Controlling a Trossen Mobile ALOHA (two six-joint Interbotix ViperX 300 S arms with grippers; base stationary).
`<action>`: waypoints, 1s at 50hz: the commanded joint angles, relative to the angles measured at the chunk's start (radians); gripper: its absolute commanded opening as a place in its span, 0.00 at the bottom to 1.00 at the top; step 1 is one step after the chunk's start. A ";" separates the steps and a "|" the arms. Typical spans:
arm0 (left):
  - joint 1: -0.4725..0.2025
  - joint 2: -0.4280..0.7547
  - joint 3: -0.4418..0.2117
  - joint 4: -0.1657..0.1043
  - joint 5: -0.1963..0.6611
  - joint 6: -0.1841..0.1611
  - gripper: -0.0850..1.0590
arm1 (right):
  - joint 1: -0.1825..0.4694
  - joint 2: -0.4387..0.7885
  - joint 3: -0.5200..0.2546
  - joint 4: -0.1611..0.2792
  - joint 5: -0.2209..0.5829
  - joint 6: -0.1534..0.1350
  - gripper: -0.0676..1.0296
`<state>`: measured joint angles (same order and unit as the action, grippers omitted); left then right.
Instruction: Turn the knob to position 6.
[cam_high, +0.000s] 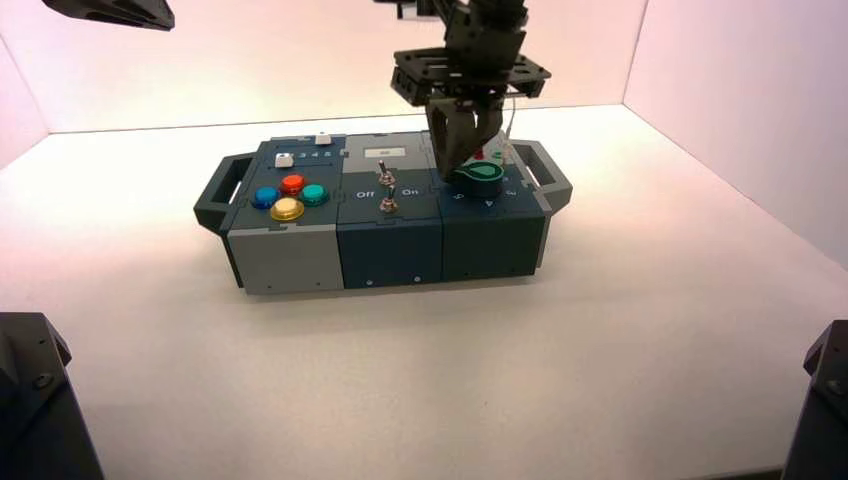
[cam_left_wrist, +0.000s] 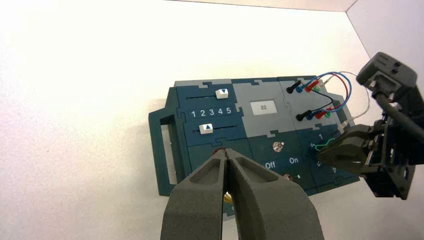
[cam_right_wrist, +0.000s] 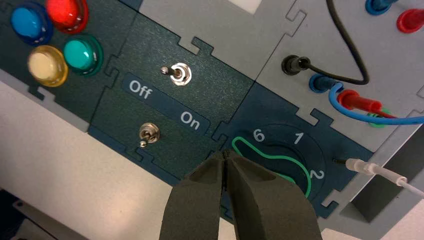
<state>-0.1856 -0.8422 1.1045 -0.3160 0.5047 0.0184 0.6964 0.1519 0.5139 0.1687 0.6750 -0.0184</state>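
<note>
The teal-green teardrop knob (cam_right_wrist: 280, 167) sits at the right end of the box (cam_high: 390, 240). In the right wrist view its pointer ends close beside the numeral 6 (cam_right_wrist: 258, 135), on the side away from 1. My right gripper (cam_right_wrist: 226, 155) is shut with nothing between its fingers, and its tips rest against the pointer's tip. From above, that gripper (cam_high: 465, 160) hangs straight over the knob (cam_high: 482, 176). My left gripper (cam_left_wrist: 226, 151) is shut and empty, held high off to the left of the box.
Two metal toggle switches (cam_right_wrist: 179, 74) (cam_right_wrist: 148, 134) stand between Off and On. Blue, red, yellow and teal push buttons (cam_high: 290, 196) cluster at the box's left end. Two sliders (cam_left_wrist: 221, 93), a display reading 22 (cam_left_wrist: 263, 107) and plugged wires (cam_right_wrist: 350, 97) fill the back. Handles (cam_high: 225, 190) jut from both ends.
</note>
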 joint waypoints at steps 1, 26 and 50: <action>0.006 0.002 -0.011 0.000 -0.011 0.003 0.05 | 0.003 -0.052 -0.032 -0.002 0.008 -0.002 0.04; 0.005 0.000 -0.005 -0.002 -0.014 0.003 0.05 | 0.035 -0.072 -0.032 0.003 0.054 0.002 0.04; 0.005 -0.003 -0.009 0.000 -0.014 0.003 0.05 | 0.034 0.000 -0.046 0.003 0.046 0.009 0.04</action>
<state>-0.1841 -0.8437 1.1121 -0.3175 0.5001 0.0184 0.7286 0.1641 0.4985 0.1703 0.7302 -0.0153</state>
